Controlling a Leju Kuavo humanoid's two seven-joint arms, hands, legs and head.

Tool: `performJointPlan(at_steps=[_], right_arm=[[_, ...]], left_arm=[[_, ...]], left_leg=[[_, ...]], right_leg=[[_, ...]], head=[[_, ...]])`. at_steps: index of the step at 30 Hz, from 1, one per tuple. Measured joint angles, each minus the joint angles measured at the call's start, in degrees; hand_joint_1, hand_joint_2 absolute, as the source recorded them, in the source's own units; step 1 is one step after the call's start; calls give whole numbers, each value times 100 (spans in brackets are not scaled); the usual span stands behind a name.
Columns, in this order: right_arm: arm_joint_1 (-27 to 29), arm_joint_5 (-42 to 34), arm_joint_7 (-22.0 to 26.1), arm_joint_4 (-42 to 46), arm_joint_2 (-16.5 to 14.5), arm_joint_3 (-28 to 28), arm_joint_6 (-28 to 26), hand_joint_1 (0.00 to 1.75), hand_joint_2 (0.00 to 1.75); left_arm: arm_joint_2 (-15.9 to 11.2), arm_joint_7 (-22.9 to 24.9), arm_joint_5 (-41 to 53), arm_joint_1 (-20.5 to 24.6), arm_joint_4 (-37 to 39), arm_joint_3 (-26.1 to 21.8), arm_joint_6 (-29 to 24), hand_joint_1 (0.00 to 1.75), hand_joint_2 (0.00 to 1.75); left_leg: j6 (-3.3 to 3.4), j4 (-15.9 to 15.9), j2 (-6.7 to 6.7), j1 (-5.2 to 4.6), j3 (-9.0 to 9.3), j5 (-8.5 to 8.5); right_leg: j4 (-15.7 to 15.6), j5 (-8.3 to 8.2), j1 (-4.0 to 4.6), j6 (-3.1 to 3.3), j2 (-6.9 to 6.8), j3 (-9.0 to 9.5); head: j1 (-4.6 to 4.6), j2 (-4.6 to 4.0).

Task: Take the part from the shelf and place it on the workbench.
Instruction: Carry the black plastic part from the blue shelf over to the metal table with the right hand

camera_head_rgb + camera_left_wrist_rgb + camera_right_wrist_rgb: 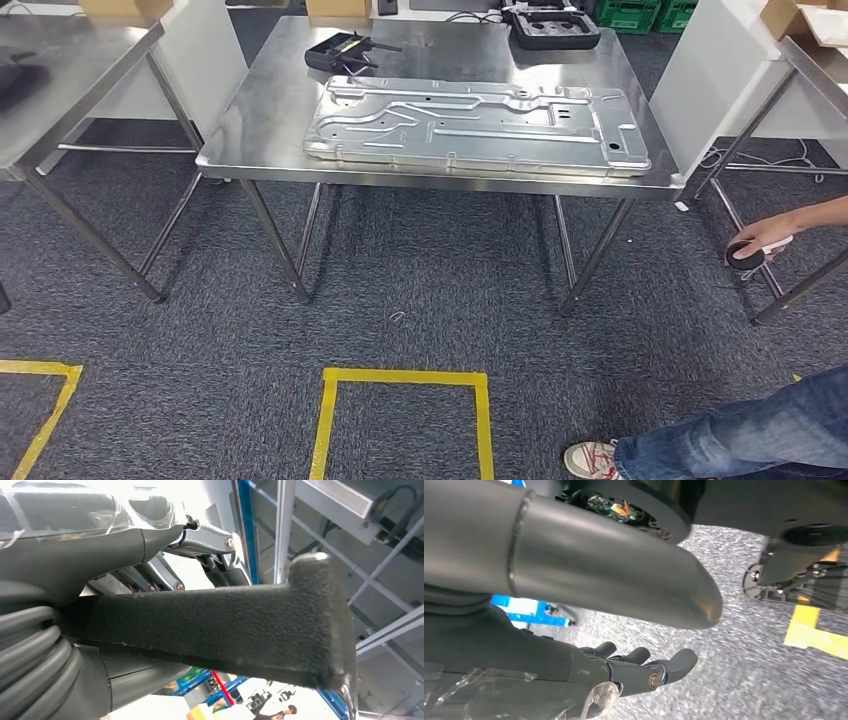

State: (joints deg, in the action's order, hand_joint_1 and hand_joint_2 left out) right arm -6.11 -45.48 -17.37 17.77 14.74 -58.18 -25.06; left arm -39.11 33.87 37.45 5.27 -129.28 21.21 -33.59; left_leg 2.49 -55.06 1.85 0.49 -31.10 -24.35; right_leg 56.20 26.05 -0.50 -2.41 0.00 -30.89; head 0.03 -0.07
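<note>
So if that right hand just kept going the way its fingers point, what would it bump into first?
Probably just the grey carpet. The right hand hangs with curled fingers, nothing between it and the floor as far as the wrist view shows, though depth is hard to judge.

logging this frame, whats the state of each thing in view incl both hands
metal panel: lying flat on the steel workbench, not held
black tray: resting at the workbench's far edge
black handheld device: lying on the workbench behind the panel
left hand: fingers lie along a black foam bar; grip unclear
right hand: fingers curled, empty, above the carpet
person's hand: touching a dark round object by the right-side table's leg
</note>
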Motion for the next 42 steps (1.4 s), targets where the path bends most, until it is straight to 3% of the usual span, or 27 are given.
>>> performJointPlan(at_steps=[3,5,6,8,9,10,11,14,16,19,21,24,25,26,27,29,31,34,36,40,41,42], right_arm=[[-22,10,0,-1,-4,0,6,0,0],[-28,17,-6,0,-11,0,14,0,0],[-27,19,-11,-1,-15,0,18,0,0],[-20,22,-18,-2,-18,0,19,0,0],[-18,23,-19,-3,-19,0,19,0,0],[-16,25,-19,-3,-21,0,19,0,0],[-13,26,-19,-4,-25,0,19,0,0],[-6,26,-19,-5,-41,0,19,0,0],[-13,27,-19,-8,-40,0,17,0,0],[-33,28,-19,-12,-39,0,9,0,0],[-36,28,-19,-14,-43,1,0,0,0],[-30,26,-19,-15,-50,2,-5,0,0],[-22,22,-19,-16,-51,2,-5,0,0],[-11,18,-23,-19,-51,2,-6,0,0],[-1,13,-28,-23,-51,3,-11,0,0],[21,4,-36,-35,-38,7,-37,0,0],[24,-10,-36,-49,-11,24,-99,0,0],[5,-62,-41,-57,42,82,-245,0,0],[1,-104,-48,-57,89,125,-354,0,0],[7,-174,-51,-57,215,222,-549,0,0],[9,-187,-51,-57,243,250,-581,0,0],[11,-196,-51,-57,268,274,-605,0,0]], left_arm=[[-5,-29,-39,21,-1,-2,29,175,175],[-15,-37,-57,42,-2,-6,57,175,175],[-22,-41,-62,54,-2,-7,70,175,175],[-33,-48,-68,68,-2,-4,92,175,175],[-33,-48,-71,67,-2,-1,102,175,175],[-34,-48,-73,67,-2,3,110,175,175],[-34,-48,-76,68,-2,7,118,175,175],[-34,-48,-78,83,-2,15,136,175,175],[-34,-47,-78,97,-1,21,150,175,175],[-34,-46,-78,118,-2,29,167,175,175],[-34,-47,-73,136,-4,32,176,175,175],[-34,-48,-71,145,-4,45,184,175,175],[-34,-48,-72,144,-4,56,185,175,175],[-34,-48,-71,143,-4,67,186,175,175],[-34,-48,-70,142,-4,78,187,175,175],[-34,-48,-67,141,-4,94,190,175,175],[-32,-49,-67,135,-4,112,198,175,175],[-34,-50,-68,123,-5,123,208,175,175],[-43,-52,-66,120,-7,118,204,175,175],[-47,-54,-69,90,-7,114,202,175,175],[-47,-54,-70,74,-7,114,203,175,175],[-47,-55,-71,62,-7,115,203,175,175]], left_leg=[[-98,4,20,6,5,-38],[-163,-190,-17,26,-73,-147],[-193,-473,-44,35,-207,-276],[-245,-1316,-81,51,-658,-589],[-267,-1658,-87,61,-867,-670],[-283,-1806,-91,70,-989,-645],[-297,-1704,-99,78,-984,-502],[-304,-545,-161,82,-508,132],[-218,-159,-173,61,-333,209],[-57,-137,-126,58,-279,123],[28,-123,-114,60,-201,72],[110,-121,-108,23,-87,-41],[121,-121,-97,5,-32,-87],[125,-121,-82,-12,35,-138],[126,-120,-68,-28,113,-193],[117,-121,-51,-48,259,-302],[71,-110,-39,-57,326,-386],[-27,-181,-47,-64,384,-420],[-74,-493,-71,-55,274,-507],[-199,-1757,-90,17,-591,-961],[-231,-1785,-95,42,-696,-936],[-253,-1610,-103,67,-701,-778]], right_leg=[[-130,-2,18,71,-11,57],[-168,-5,-7,134,-38,111],[-184,2,-24,163,-54,144],[-184,51,-27,196,-70,196],[-184,80,-28,197,-72,226],[-183,115,-31,188,-72,264],[-183,156,-38,173,-71,316],[-181,317,-52,78,-66,505],[-192,396,-26,4,-69,570],[-112,408,-21,-67,-72,587],[360,496,-33,-94,-63,333],[1478,880,-26,-114,-55,-438],[1645,920,-22,-106,-52,-624],[1616,844,-16,-85,-49,-718],[1383,642,-3,-50,-44,-715],[625,41,49,61,-28,-565],[159,-236,107,142,-13,-463],[28,-255,101,200,-17,-354],[-16,-227,63,243,-28,-234],[-30,-109,23,270,-21,-109],[-30,-68,12,259,-18,-60],[-30,-24,-1,238,-15,1]], head=[[-3,0],[-13,0],[-21,0],[-37,0],[-39,0],[-39,0],[-40,0],[-45,0],[-46,0],[-41,0],[-36,0],[-28,0],[-27,0],[-27,0],[-27,0],[-28,0],[-23,0],[-15,1],[-22,0],[-33,0],[-34,0],[-34,0]])
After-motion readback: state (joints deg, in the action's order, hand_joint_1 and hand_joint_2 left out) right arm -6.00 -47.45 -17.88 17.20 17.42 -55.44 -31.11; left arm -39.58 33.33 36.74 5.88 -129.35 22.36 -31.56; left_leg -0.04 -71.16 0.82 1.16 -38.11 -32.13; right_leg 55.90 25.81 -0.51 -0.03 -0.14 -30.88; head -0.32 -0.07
